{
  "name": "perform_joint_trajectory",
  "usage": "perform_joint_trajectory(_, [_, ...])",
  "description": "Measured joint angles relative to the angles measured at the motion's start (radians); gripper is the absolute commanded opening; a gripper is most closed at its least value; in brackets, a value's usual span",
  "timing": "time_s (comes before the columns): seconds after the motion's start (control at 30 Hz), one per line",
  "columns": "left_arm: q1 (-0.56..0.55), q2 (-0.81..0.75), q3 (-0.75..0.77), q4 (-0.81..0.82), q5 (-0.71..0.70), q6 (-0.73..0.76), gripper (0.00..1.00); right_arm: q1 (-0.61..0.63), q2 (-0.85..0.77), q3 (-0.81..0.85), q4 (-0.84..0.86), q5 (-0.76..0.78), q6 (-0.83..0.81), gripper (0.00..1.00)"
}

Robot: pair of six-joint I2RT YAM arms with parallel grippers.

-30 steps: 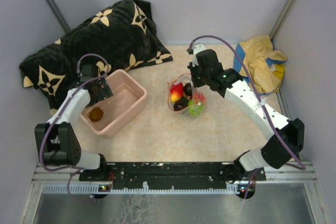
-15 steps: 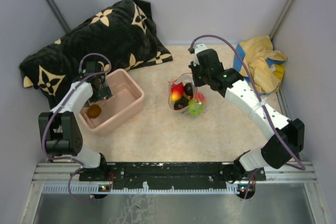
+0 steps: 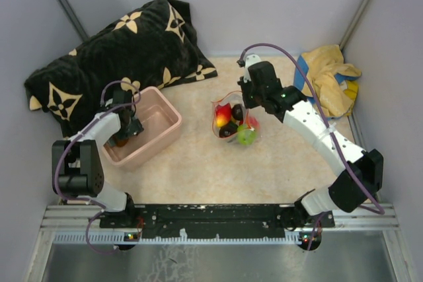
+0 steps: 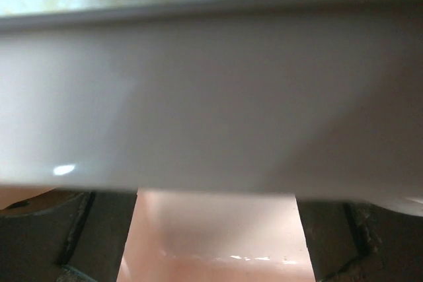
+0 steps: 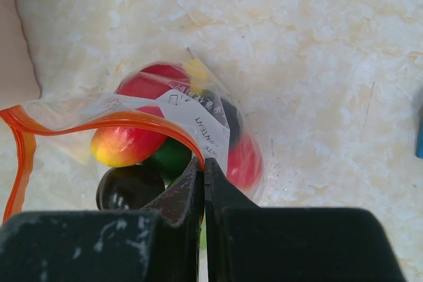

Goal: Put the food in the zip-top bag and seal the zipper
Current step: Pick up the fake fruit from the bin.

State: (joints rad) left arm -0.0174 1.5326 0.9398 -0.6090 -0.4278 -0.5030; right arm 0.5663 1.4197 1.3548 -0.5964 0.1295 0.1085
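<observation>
Deeper inside pink tub (image 3: 173,118), left pincer (image 3: 125,134).

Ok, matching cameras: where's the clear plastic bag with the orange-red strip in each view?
Top external: clear plastic bag, centre, held by the right pincer.
Left wrist: not in it.
Right wrist: left of centre, pinched.
Shared landmark: pink rectangular plastic tub, filling left wrist, right wrist's left edge.
</observation>
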Motion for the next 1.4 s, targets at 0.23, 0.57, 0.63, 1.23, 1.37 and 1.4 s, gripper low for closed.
perform_joint_trajectory(0.23, [-0.002,0.000,-0.027,0.126,0.089,-0.004,0.93,0.000,0.000,-0.001,0.005,0.000,0.000,0.00])
perform_joint_trajectory(0.57, [-0.021,0.000,-0.027,0.218,0.103,-0.001,0.93,-0.002,0.000,-0.009,0.009,-0.017,0.000,0.00])
perform_joint_trajectory(0.63, [-0.021,0.000,-0.029,0.218,0.101,-0.002,0.93,-0.002,0.000,-0.009,0.009,-0.021,0.000,0.00])
perform_joint_trajectory(1.23, [-0.021,0.042,-0.061,0.290,0.103,0.032,0.69,-0.002,-0.002,-0.047,0.030,-0.048,0.027,0.00])
perform_joint_trajectory(1.37, [-0.020,-0.016,-0.085,0.296,0.113,0.049,0.66,-0.002,-0.012,-0.053,0.027,-0.044,0.027,0.00])
perform_joint_trajectory(1.4, [-0.021,-0.035,-0.088,0.296,0.118,0.052,0.66,-0.002,-0.014,-0.053,0.028,-0.044,0.027,0.00])
